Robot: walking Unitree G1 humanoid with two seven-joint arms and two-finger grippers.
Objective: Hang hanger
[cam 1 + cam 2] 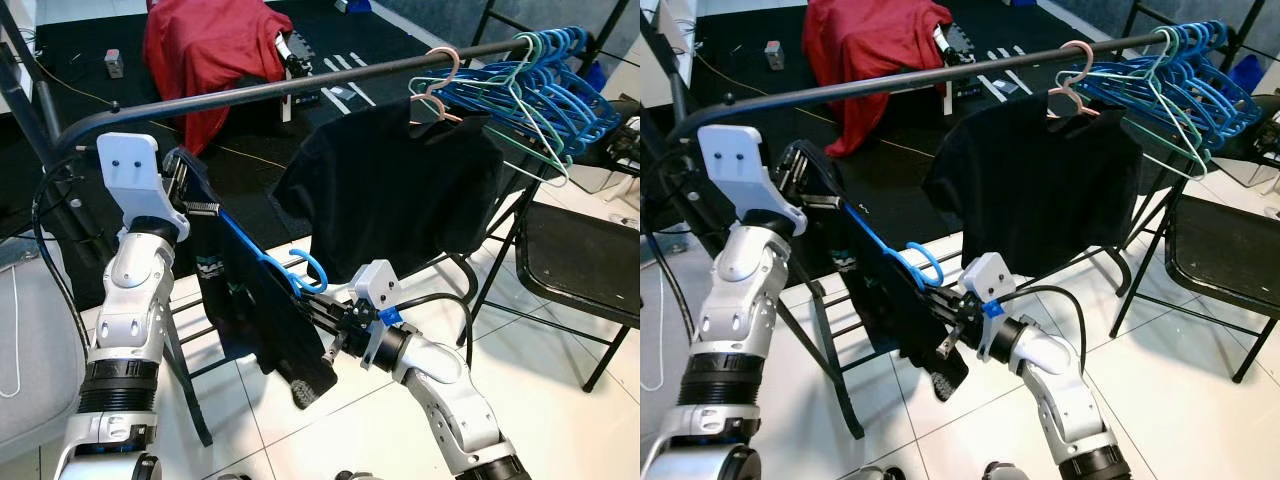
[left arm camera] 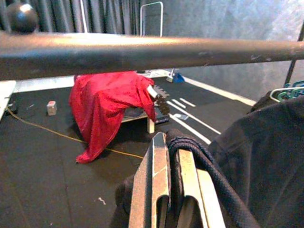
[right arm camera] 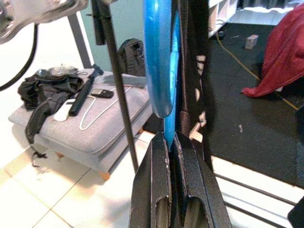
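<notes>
The left gripper (image 1: pixel 203 208) clamps the fabric and the right gripper (image 1: pixel 322 318) clamps the blue plastic hanger (image 1: pixel 262 260) carrying a dark garment (image 1: pixel 262 310); next, lift its hook onto the dark metal rail (image 1: pixel 300 85).

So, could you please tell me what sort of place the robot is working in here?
Probably a test room set up for laundry work, not a lived-in home: a clothes rail with hangers, black floor mats with cables, and folding chairs.
</notes>
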